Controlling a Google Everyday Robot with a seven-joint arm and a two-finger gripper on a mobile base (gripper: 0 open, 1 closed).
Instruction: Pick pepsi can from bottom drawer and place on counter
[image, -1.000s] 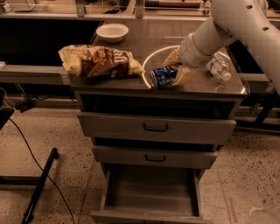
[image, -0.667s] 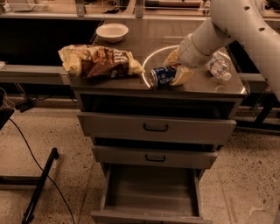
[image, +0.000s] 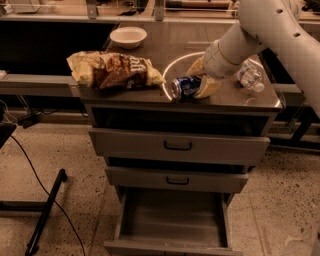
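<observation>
Left, a crumpled chip bag (image: 112, 70) sprawls on the counter (image: 167, 47), with a white bowl (image: 128, 36) behind it. Its lettering can't be read. The can (image: 182, 86) lies sideways at the front edge, and your gripper (image: 198, 81) is opening at its right end. A bottle (image: 249, 76) sits beyond. The drawer (image: 170, 220) gapes open below.

The gripper (image: 202, 82) sits low on the surface (image: 170, 47) at the pepsi can (image: 185, 86), near the front edge. A chip bag (image: 112, 70) blocks the left and a water bottle (image: 250, 77) the right. Bare surface lies behind, toward the bowl (image: 128, 36). The bottom drawer (image: 170, 220) gapes open, reachable from above.
</observation>
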